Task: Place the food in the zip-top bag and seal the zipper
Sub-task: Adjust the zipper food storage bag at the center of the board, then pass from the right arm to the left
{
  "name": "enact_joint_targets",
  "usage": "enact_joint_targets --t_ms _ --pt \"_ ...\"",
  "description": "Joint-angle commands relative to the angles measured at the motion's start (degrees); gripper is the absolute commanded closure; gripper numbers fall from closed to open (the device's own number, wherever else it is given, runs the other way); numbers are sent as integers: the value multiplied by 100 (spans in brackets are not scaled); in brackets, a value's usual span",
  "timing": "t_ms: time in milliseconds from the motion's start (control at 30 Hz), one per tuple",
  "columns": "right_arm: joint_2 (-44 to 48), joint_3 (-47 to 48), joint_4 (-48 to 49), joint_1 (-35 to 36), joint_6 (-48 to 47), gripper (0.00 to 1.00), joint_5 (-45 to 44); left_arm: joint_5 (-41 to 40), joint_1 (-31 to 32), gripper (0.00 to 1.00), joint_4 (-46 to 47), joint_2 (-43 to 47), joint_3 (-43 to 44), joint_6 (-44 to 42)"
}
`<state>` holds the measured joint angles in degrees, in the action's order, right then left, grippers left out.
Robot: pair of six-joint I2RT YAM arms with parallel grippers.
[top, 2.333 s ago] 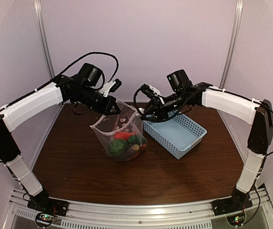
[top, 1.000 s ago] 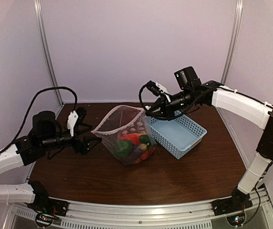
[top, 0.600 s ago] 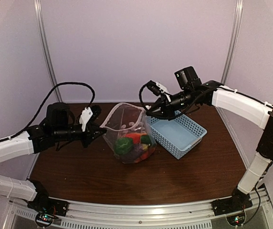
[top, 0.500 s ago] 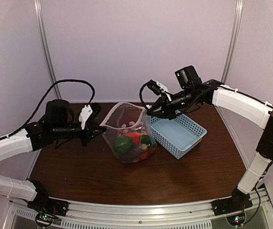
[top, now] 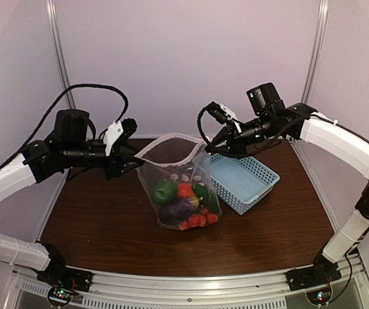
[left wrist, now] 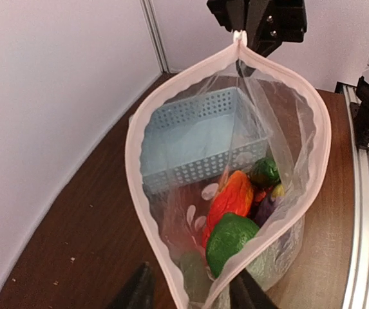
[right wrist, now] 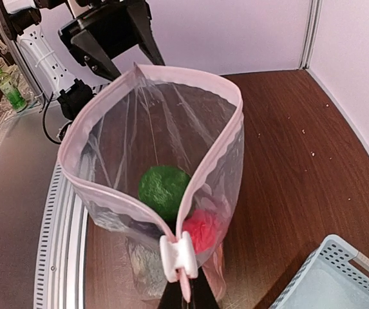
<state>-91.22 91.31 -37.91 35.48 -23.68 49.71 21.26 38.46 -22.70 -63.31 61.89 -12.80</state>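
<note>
Left gripper (top: 134, 161): fingers spread, straddling one corner of the bag's (top: 178, 174) mouth without closing on it. Right gripper (top: 211, 149): fingers pressed together, pinching the zipper (left wrist: 131, 145) at the opposite corner, just beside a white slider (right wrist: 178, 255). The bag is stretched open between the two tools. The food (top: 184, 203) lies at its bottom, below both sets of fingertips. A blue basket (top: 245, 183) sits beneath the right gripper.
</note>
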Motion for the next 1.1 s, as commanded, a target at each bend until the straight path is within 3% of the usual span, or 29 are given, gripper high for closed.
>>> enact_joint_targets --t_ms 0,100,267,433,567,733,900,1067 --pt "-47 -160 294 0 267 100 331 63 -15 47 842 -60 -362 393" --pt "-63 -187 287 2 273 100 342 137 102 24 1743 -35 -522 814" --pt "-5 -305 268 -2 230 100 291 318 489 18 1635 -693 373 722" --pt "46 -263 171 -11 234 100 203 440 632 20 1622 -1396 1416 1015" --pt "124 -248 196 -11 345 100 213 614 632 27 1477 -2081 2276 1512" --pt "191 -226 215 -13 470 100 214 736 703 33 1312 -2735 2800 2033" --pt "236 -239 202 -16 503 100 192 961 874 40 774 -3317 3456 2073" --pt "262 -258 245 -40 566 100 214 1060 890 45 590 -3492 3542 2030"
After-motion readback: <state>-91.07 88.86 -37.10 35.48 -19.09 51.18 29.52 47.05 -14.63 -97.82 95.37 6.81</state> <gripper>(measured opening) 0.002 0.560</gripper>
